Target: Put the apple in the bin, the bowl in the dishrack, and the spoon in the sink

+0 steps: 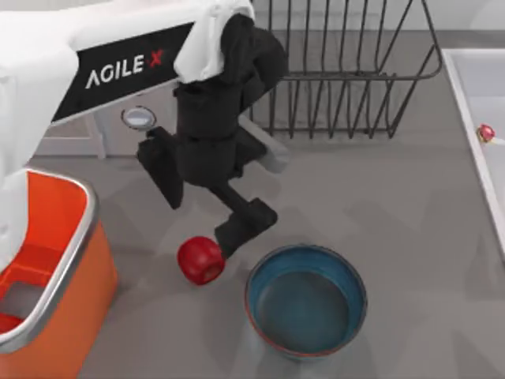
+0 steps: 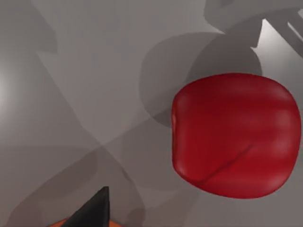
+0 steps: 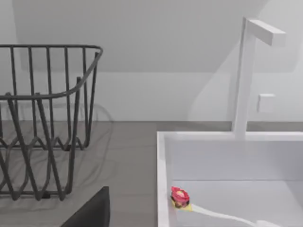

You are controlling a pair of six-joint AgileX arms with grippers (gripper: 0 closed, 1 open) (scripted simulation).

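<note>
The glossy red apple lies on the grey table between the orange bin and the blue-teal bowl. My left gripper hangs just above and behind the apple, its dark tip at the apple's edge. In the left wrist view the apple is very close, with its shadow on the table. The dark wire dishrack stands at the back. The tiny red-and-pale spoon lies in the white sink at the right. The right wrist view looks at the spoon, the sink and the dishrack.
A white microwave with a round knob stands at the back left, under my left arm. A white faucet rises behind the sink. Bare grey table lies between the bowl, the dishrack and the sink.
</note>
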